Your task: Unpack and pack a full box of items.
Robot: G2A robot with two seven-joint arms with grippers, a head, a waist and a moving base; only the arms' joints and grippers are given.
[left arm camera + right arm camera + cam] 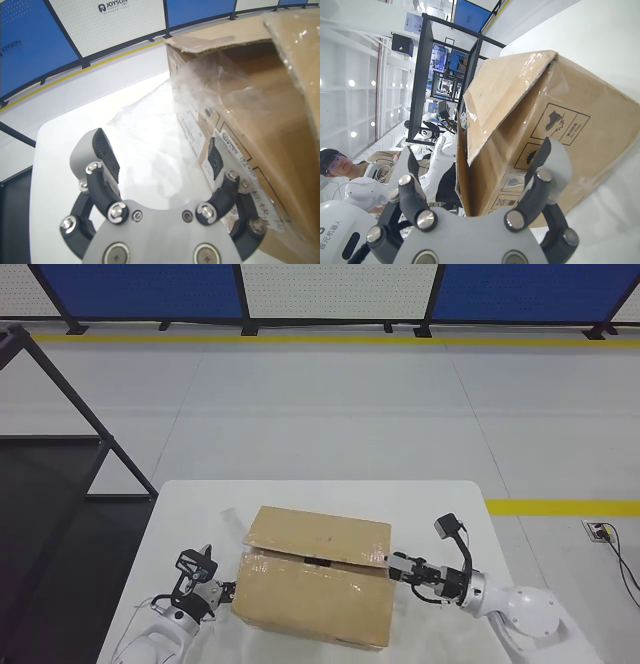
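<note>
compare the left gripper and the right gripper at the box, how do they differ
Place: the left gripper sits at one end of the cardboard box, while the right gripper sits at the opposite end.
Between the fingers: the left gripper has clear plastic film there, while the right gripper has a raised cardboard flap.
Shared: both are open and grip nothing.

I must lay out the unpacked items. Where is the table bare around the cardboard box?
Bare: the strip of table behind the cardboard box, and its far corners. Crowded: the box's ends, where the left gripper and right gripper sit, with clear plastic film at the left.
</note>
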